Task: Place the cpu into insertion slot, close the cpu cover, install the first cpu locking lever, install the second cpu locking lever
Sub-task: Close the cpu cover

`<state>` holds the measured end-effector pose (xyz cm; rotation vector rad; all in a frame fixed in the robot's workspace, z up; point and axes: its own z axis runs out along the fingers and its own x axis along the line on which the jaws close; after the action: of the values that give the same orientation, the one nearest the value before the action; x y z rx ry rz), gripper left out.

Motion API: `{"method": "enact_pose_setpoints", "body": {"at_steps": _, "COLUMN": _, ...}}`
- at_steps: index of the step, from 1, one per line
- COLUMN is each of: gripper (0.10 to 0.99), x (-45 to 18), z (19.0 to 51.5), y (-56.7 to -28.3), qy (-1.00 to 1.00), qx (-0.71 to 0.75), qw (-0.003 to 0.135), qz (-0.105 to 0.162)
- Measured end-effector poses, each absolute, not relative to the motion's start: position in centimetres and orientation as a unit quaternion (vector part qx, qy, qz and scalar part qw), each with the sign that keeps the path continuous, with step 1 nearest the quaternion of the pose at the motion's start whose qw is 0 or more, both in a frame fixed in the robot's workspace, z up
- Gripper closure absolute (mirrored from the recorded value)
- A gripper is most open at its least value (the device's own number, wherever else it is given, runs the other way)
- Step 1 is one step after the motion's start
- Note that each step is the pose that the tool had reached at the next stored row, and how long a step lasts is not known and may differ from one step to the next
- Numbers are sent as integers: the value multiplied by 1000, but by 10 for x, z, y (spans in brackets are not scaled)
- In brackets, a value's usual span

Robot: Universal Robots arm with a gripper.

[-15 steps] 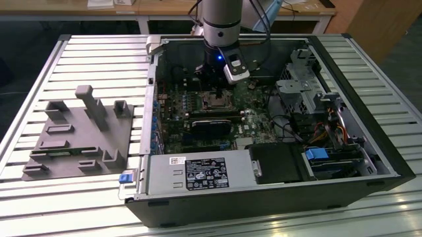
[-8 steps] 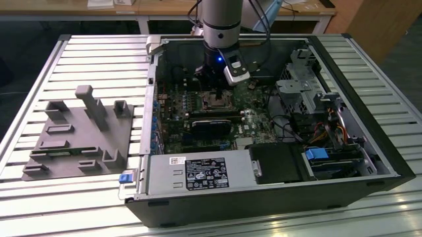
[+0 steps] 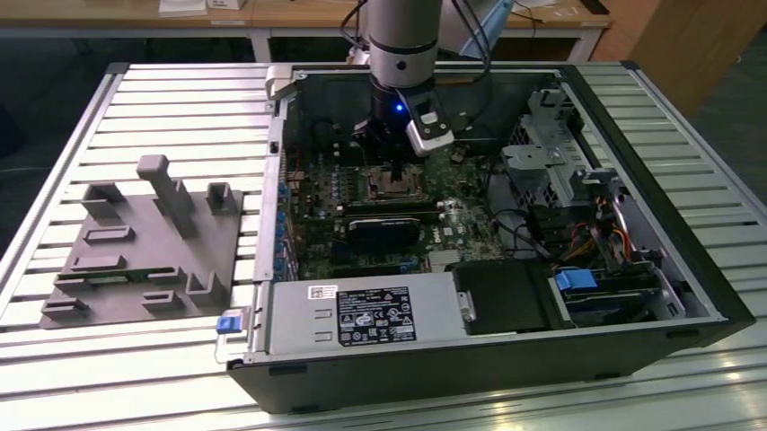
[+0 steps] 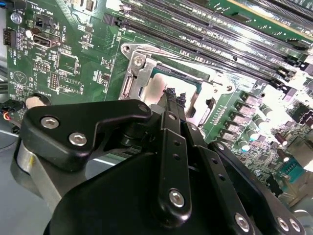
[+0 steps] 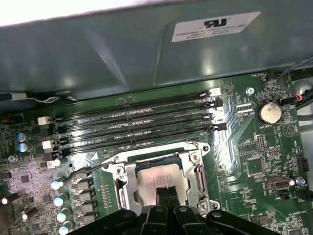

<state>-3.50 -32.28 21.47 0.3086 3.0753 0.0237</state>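
Found the claw (image 5: 167, 192) drawn narrow, fingers pressed together and gripping nothing, tips right over the cpu (image 5: 159, 177); could not tell whether touching it. Saw the cpu lying flat in the insertion slot (image 5: 115, 170), with the cpu cover (image 5: 194, 172) down around it. Noted a thin wire lever (image 5: 90, 169) jutting out beside the slot. In the exterior view, spotted the claw reaching into the open computer case (image 3: 671, 224) on the slatted counter (image 3: 144, 99).
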Motion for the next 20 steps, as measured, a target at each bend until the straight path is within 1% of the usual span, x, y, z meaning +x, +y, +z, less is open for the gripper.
{"method": "enact_pose_setpoints", "body": {"at_steps": 7, "gripper": 984, "x": -36, "z": 214, "y": -323, "qy": 998, "qx": 64, "qw": 25, "qz": 9}}
{"method": "enact_pose_setpoints", "body": {"at_steps": 20, "gripper": 984, "x": -57, "z": 210, "y": -323, "qy": 998, "qx": 51, "qw": 26, "qz": 9}}
